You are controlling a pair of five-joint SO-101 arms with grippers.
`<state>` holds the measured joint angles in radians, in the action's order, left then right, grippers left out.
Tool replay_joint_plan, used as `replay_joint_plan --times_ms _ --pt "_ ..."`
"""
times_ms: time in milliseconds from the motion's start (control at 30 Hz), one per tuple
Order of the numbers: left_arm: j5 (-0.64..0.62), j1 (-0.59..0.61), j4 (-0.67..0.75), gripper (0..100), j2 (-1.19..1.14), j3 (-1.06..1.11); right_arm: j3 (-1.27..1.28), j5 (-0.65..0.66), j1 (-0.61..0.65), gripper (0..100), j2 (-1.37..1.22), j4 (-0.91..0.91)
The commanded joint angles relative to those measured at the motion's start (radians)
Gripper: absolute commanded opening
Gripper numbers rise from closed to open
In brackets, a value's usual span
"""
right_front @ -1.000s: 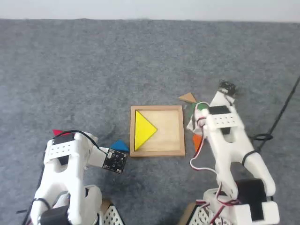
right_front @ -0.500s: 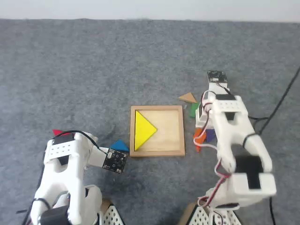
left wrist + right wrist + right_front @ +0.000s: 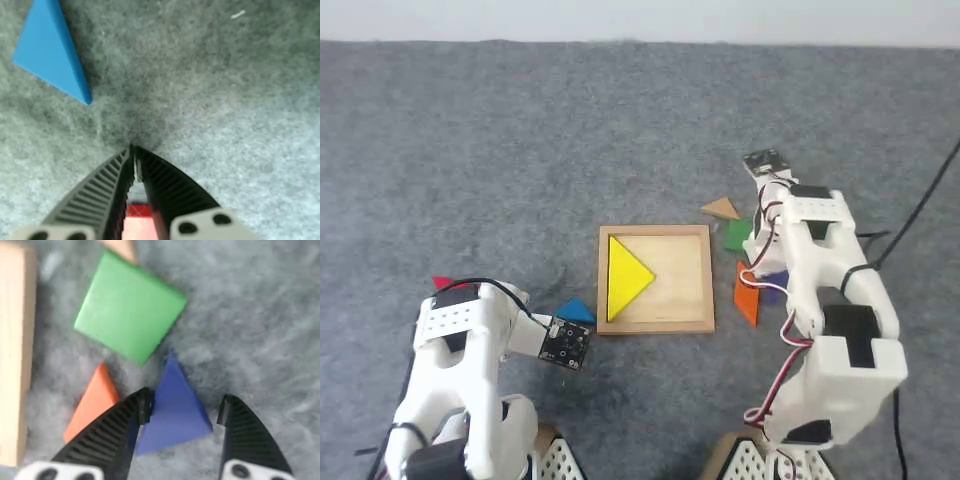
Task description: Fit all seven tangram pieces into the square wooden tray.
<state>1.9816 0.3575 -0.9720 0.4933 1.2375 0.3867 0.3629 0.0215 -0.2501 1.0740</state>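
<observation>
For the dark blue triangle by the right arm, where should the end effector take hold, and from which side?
From straight above, I'd say: the dark blue triangle lies flat on the carpet. Pinch across its two long slanted edges, which the open right end effector straddles. Mind the orange piece lying close beside one finger.

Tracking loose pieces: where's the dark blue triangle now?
In the right wrist view the dark blue triangle lies between the right gripper's open fingers, beside the green square and orange piece, right of the tray.
</observation>
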Motion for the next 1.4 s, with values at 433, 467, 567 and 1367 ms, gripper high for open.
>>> replay_joint_plan --times_ms 433,467,567,1367 --pt "-0.008 -0.002 0.014 1 0.025 0.001 -0.023 0.077 -0.042 43.7 -0.031 0.116" --pt "-0.008 -0.002 0.014 1 0.025 0.001 -0.011 0.075 -0.041 43.7 -0.031 0.110" --pt "-0.008 -0.002 0.014 1 0.025 0.001 -0.005 0.051 -0.036 42.0 -0.031 0.105" --pt "-0.008 -0.002 0.014 1 0.025 0.002 -0.077 0.169 -0.035 25.4 -0.031 0.071"
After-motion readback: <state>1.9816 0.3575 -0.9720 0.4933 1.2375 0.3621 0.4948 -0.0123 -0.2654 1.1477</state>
